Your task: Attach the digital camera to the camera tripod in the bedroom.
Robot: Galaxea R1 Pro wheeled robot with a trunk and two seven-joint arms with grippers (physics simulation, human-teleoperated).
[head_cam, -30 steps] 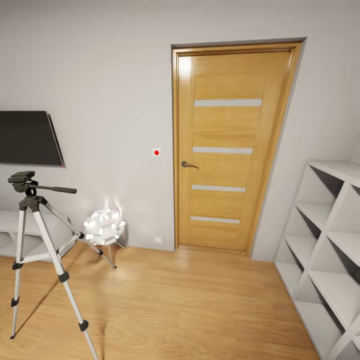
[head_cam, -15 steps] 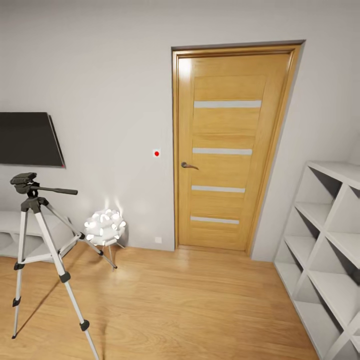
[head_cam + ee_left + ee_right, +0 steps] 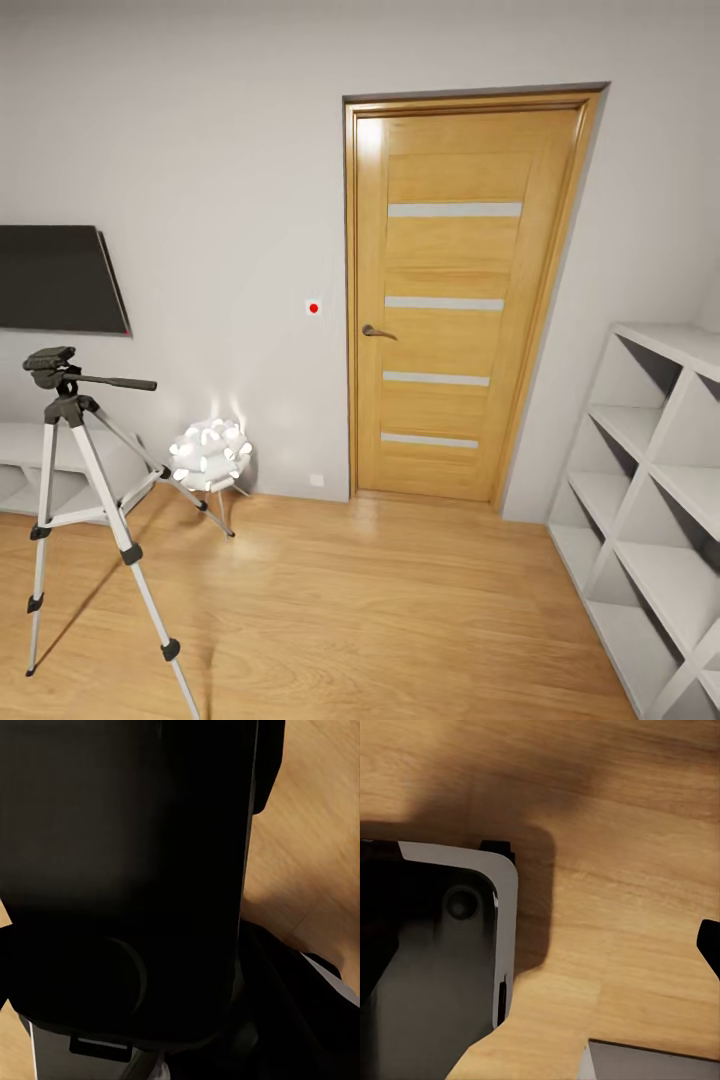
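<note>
Standing on the light wood floor (image 3: 380, 610) near the left wall is the camera tripod (image 3: 75, 500), its silver legs spread and its black head at the top with the long handle pointing toward the door. Just behind one of its legs, by the wall, sits a white spiky-ball lamp (image 3: 208, 455). A black TV (image 3: 55, 278) hangs on the wall above the tripod, and a low white shelf (image 3: 20, 465) runs below it. The oak door (image 3: 455, 300) is shut, with a small white switch plate (image 3: 313, 307) bearing a red dot on the wall beside it. A white cube shelf (image 3: 655, 480) stands along the right wall.

Both wrist views look down at the wood floor past dark parts of the robot's own body; whether either pair of fingers is spread or closed cannot be told.
</note>
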